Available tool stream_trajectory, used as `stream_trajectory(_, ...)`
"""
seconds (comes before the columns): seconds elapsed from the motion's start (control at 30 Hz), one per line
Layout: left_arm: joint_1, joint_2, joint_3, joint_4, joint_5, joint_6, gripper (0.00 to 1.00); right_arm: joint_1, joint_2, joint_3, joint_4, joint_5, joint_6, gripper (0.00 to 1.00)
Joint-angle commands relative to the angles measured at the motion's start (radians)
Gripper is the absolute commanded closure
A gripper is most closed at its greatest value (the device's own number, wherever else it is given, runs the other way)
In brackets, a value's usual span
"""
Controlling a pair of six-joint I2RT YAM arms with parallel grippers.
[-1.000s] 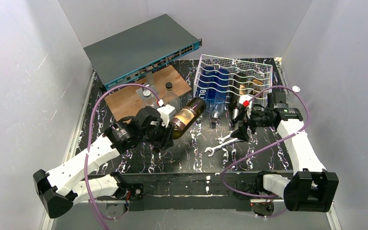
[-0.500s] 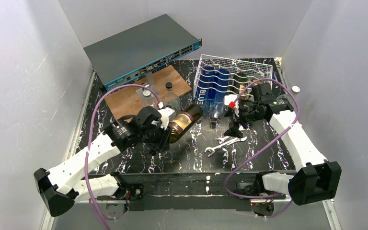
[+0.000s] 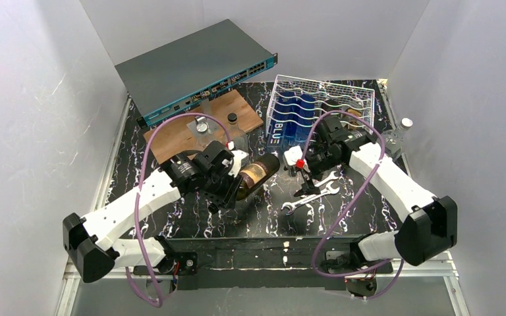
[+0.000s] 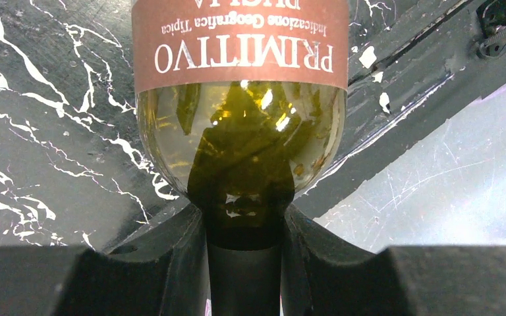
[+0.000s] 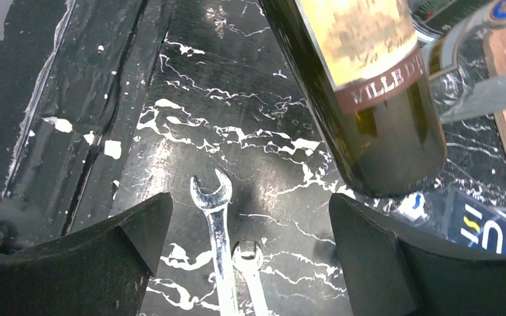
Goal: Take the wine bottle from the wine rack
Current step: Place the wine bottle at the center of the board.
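You see a black tabletop (image 3: 263, 217) with white marble lines. Plain white walls (image 3: 33, 99) stand close on three sides. The light is bright and even.

White wine rack (image 3: 344, 91), olive wine bottle (image 4: 240, 141) (russet label (image 4: 240, 39))

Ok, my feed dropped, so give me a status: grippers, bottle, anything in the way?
Left gripper shut on wine bottle neck. Right gripper open, empty, above wrenches. Bottle clear of wine rack. Blue bottle lies in rack.
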Motion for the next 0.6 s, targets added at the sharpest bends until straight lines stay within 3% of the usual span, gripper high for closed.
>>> stream_trajectory(0.0, -0.002, 0.015, 0.1, -0.001, 0.057, 0.024, 1.0, 0.021, 0.046, 0.058, -0.037, -0.077, -0.209, 0.02)
stream_trajectory(0.13, -0.002, 0.043, 0.126, -0.031, 0.093, 0.014, 1.0, 0.045, 0.092, 0.075, 0.044, -0.088, -0.212, 0.02)
stream_trajectory(0.57, -0.002, 0.112, 0.142, -0.053, 0.168, -0.02, 1.0, 0.138, 0.16, 0.005, 0.361, -0.013, -0.007, 0.02)
